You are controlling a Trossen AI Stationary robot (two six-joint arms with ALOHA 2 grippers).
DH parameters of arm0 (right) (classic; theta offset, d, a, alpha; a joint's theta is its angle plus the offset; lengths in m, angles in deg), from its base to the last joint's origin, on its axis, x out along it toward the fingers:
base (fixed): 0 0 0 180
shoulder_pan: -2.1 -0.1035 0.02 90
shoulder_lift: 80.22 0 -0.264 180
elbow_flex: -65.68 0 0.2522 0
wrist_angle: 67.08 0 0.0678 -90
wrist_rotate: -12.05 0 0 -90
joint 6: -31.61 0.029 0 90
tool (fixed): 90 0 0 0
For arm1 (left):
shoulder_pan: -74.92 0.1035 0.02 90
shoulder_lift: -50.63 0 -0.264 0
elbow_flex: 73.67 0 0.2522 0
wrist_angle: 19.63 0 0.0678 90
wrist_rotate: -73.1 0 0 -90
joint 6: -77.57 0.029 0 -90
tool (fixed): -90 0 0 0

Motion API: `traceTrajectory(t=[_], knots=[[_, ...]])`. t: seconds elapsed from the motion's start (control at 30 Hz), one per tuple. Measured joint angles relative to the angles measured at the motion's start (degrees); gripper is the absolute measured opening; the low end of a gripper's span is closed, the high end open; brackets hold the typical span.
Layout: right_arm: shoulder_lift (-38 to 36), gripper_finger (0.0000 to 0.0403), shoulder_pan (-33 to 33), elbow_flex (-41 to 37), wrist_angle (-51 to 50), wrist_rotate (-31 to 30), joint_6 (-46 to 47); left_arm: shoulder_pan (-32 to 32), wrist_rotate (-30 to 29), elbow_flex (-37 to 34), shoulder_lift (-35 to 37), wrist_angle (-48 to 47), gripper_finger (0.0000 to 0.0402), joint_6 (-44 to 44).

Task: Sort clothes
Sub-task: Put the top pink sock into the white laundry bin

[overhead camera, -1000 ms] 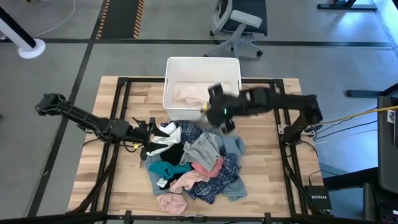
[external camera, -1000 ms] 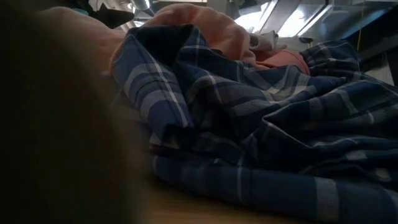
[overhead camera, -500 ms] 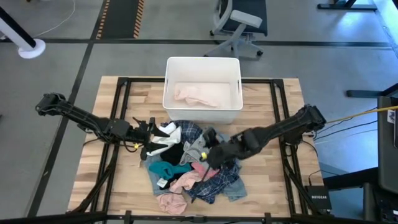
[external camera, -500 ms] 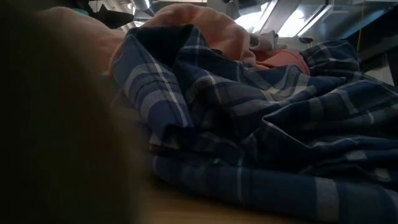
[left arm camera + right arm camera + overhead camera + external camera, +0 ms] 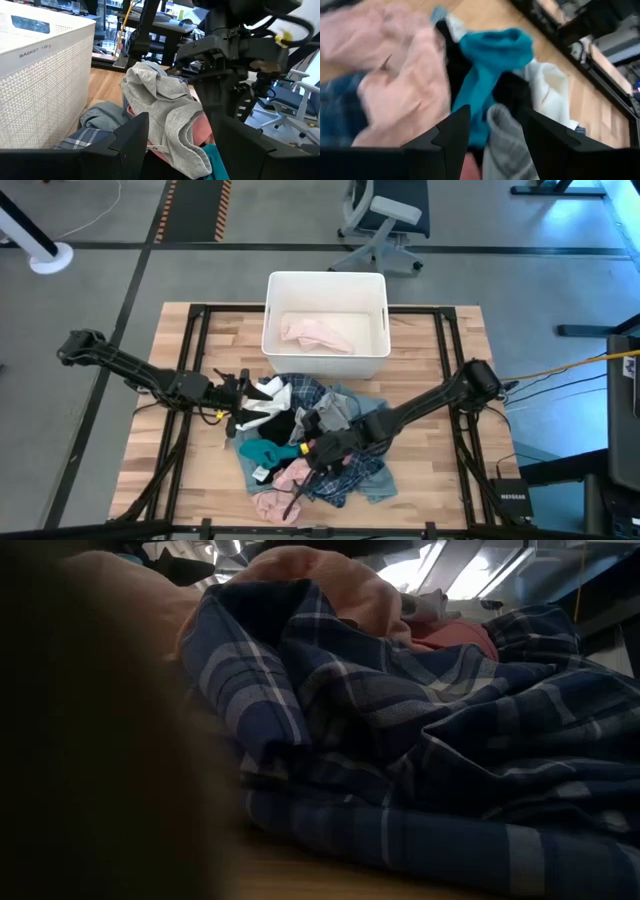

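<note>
Across the middle of the wooden table (image 5: 430, 480) lies the heap of clothes (image 5: 310, 445), a tangle of blue plaid, light denim, grey, pink, teal, black and white pieces, just in front of the white bin (image 5: 325, 365); the bin stands at the table's far edge with one pale pink piece (image 5: 318, 332) lying inside it; from table height a blue plaid shirt (image 5: 420, 740) fills most of the sight, with pink cloth behind it. Reaching in from the right, the right gripper (image 5: 322, 450) is low over the heap's middle, its fingers parted above a grey garment (image 5: 505, 145), next to a teal piece (image 5: 490, 70) and pink cloth (image 5: 395, 90); whether it holds any fabric cannot be told. At the heap's left edge the left gripper (image 5: 240, 395) rests with its fingers wide apart beside a white piece (image 5: 268, 395), holding nothing.
</note>
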Motion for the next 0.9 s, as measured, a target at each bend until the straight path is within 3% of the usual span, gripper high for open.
traceTrajectory(t=[0.27,0.53,0.7,0.9], knots=[[5.0,0.0193,0.1,0.0,7.6,-0.7,0.4,0.0,0.0,0.0,0.0,0.2,0.0210,0.2],[6.7,0.0193,0.4,0.0,8.3,-1.6,0.1,0.0,0.0,0.0,0.0,0.1,0.0210,0.2],[2.9,0.0193,0.3,3.3,-2.7,-3.3,-2.9,0.0,0.0,0.0,0.0,-0.1,0.0210,0.2],[-4.3,0.0193,-0.7,7.6,-19.6,-1.6,0.3,0.0,0.0,0.0,0.0,-0.9,0.0210,-0.1]])
